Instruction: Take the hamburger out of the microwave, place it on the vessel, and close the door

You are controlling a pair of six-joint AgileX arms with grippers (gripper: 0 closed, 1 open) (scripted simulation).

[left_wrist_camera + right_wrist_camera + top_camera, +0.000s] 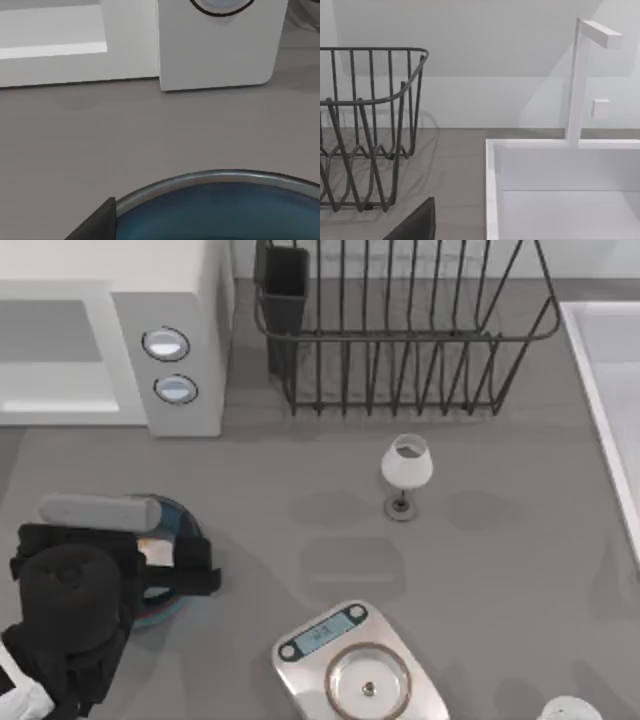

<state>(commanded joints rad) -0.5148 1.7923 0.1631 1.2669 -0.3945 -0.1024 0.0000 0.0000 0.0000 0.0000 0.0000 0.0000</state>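
Left gripper (160,558) hangs over the bowl (185,530) near the table's (300,470) left edge, toward the front-left corner; arm bulk covers most of the bowl, only its blue side and rim peek out. A small whitish-orange bit, the hamburger (153,552), shows between the dark fingers right above the bowl; cannot tell if the fingers clamp it or have let go. In the left wrist view the bowl's rim (220,182) curves close below the camera, one dark finger (97,225) at its edge, microwave (220,45) beyond across bare table. Microwave (180,300) sits at the back-left corner, knobs (166,343) facing up in the top view, door (55,345) area pale grey; whether it is ajar is not clear. Dish rack (400,330) at back centre, wine glass (406,468) mid-table, steel scale (360,670) at the front edge, sink (610,390) along the right edge. Right gripper's finger (417,225) shows in the right wrist view facing rack (365,125), sink (560,190) and tap (580,80); its finger state cannot be told
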